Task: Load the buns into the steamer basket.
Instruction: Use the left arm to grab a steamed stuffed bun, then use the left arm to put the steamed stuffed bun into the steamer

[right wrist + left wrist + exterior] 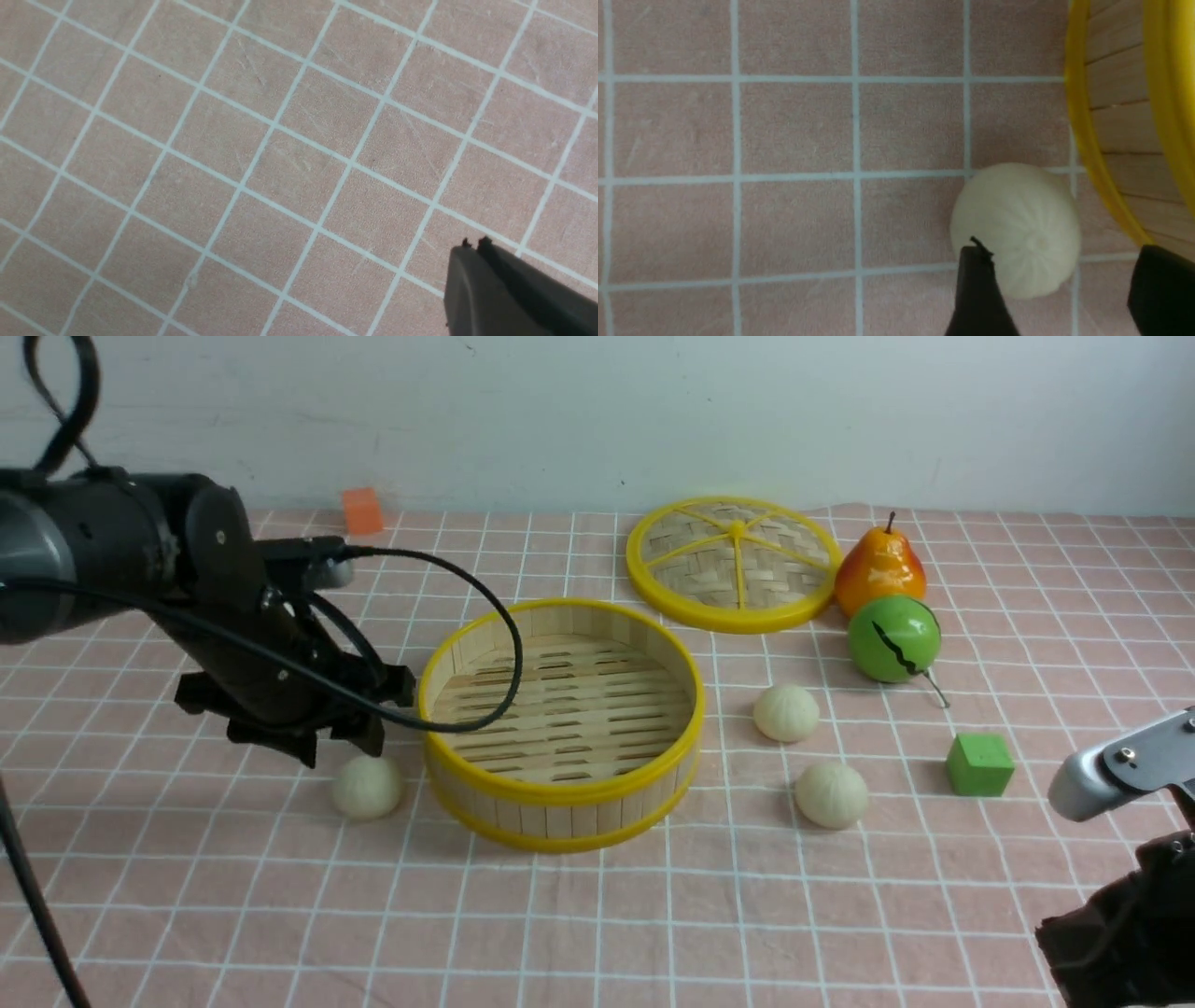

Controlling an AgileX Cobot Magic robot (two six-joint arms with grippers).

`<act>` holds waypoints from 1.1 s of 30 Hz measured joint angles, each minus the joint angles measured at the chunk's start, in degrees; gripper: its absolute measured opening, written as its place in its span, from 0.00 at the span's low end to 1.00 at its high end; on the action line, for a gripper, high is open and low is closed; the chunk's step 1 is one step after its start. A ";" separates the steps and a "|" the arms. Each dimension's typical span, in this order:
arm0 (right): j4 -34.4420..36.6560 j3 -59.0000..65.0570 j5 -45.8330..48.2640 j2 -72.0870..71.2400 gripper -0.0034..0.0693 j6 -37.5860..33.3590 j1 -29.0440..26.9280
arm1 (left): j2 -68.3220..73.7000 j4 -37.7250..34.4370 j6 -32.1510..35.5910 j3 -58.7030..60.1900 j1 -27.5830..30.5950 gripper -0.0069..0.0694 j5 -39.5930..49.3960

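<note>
The steamer basket (560, 795) stands empty in the middle of the checked cloth; its yellow-rimmed wall (1115, 116) shows in the left wrist view. One bun (367, 787) lies on the cloth just left of the basket. My left gripper (322, 745) hovers open right above and behind it. In the left wrist view the pleated bun (1017, 224) sits between the spread fingers, and my left gripper (1064, 254) is not touching it. Two more buns (786, 713) (831, 794) lie to the right of the basket. My right gripper (474, 245) is shut and empty over bare cloth, at the near right (1116, 943).
A flat woven lid (735, 563) with a yellow rim lies behind the basket. A pear (879, 569), a green ball (893, 638) and a green cube (979, 764) sit at the right. An orange block (362, 511) rests by the back wall. The left arm's cable (504, 644) loops over the basket.
</note>
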 joint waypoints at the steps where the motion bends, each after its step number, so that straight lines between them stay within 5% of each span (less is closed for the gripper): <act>1: 0.24 0.00 -0.27 0.29 0.04 0.00 0.00 | 1.35 -0.06 1.07 0.00 -0.01 0.68 -0.84; 5: 0.24 0.00 -0.46 0.47 0.04 -0.01 0.00 | 3.85 0.00 3.23 0.00 -0.01 0.62 -1.41; 8: 0.24 0.00 -0.57 0.47 0.05 -0.01 0.00 | 4.43 0.00 3.43 -0.06 -0.06 0.44 -1.64; 10: 0.24 0.00 -0.57 0.47 0.05 -0.01 0.00 | 3.50 -0.10 3.43 -1.37 -0.06 0.18 -0.52; 12: 0.24 0.00 -0.68 0.47 0.05 -0.01 0.00 | 2.07 -1.26 3.49 -2.95 -0.06 0.10 1.31; 21: 0.28 0.00 -0.96 0.47 0.05 -0.01 0.00 | -2.00 -18.83 14.00 -15.02 -1.62 0.09 4.81; 28: 0.28 0.00 -0.89 1.52 0.05 -0.06 0.00 | 9.15 -11.60 16.12 -15.79 -8.28 0.10 -2.93; 33: 0.28 0.00 -0.54 1.90 0.05 -0.06 0.00 | 13.38 -4.37 14.12 -16.63 -11.14 0.28 -4.87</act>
